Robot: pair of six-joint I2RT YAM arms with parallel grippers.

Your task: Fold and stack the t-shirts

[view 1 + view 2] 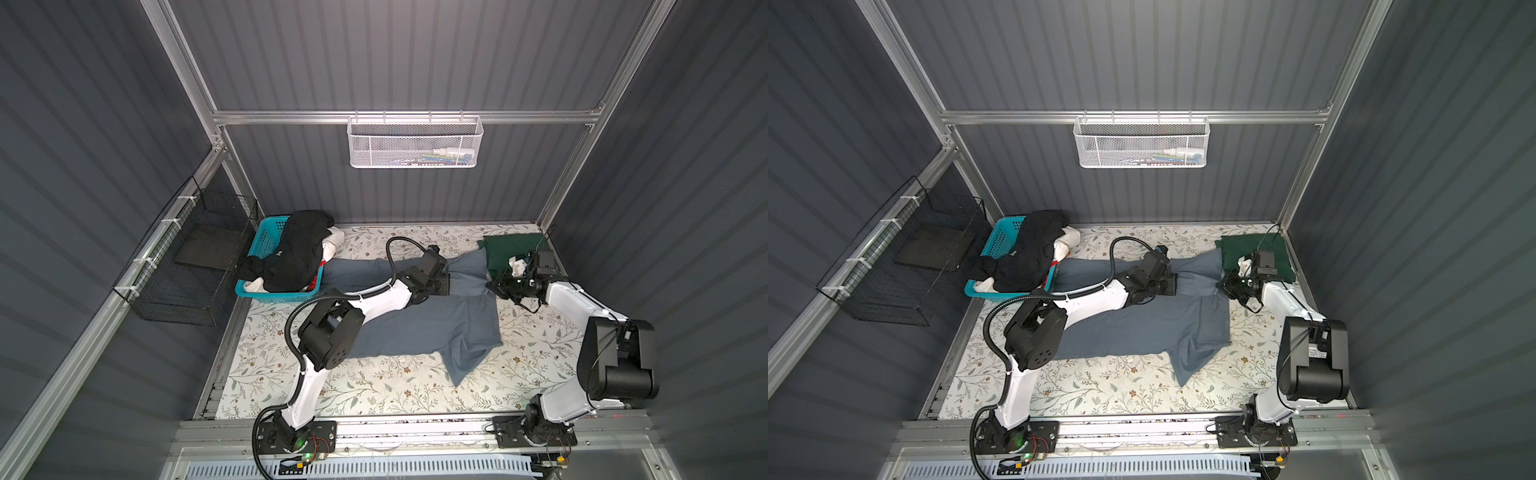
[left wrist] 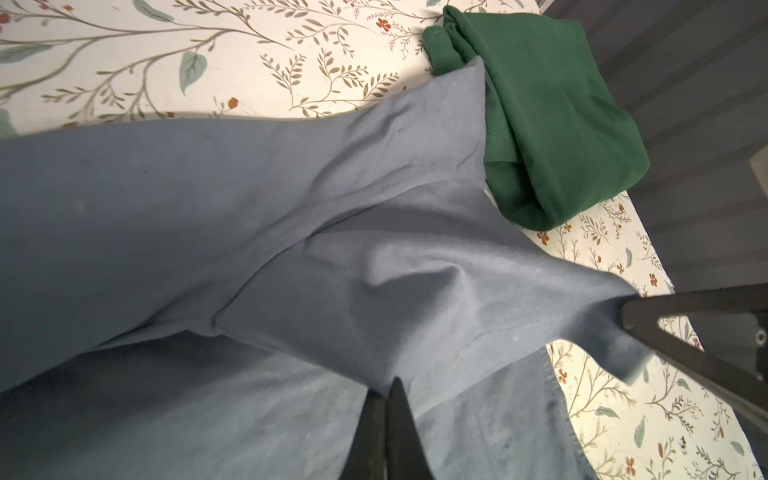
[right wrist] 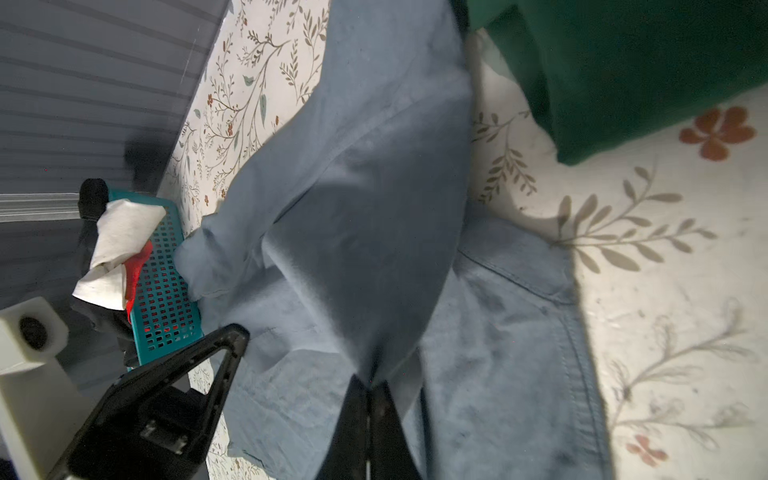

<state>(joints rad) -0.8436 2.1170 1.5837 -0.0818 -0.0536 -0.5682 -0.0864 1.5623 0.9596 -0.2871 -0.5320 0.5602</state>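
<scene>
Across the floral table (image 1: pixel 374 395) the slate blue-grey t-shirt (image 1: pixel 415 328) runs lengthwise left to right; left gripper (image 2: pixel 388 386) and right gripper (image 3: pixel 369 384), side by side near its right end, are both closed on its lifted far edge.

Light: overhead, even, moderate; counter (image 1: pixel 374 395) bright, walls (image 1: pixel 83 166) around it dim. Shadows: soft on the counter in both top views, soft in wrist views too. Blur: blue-grey shirt (image 2: pixel 249 208) hem above the counter smeared. Edges: wide-angle stretch.
</scene>
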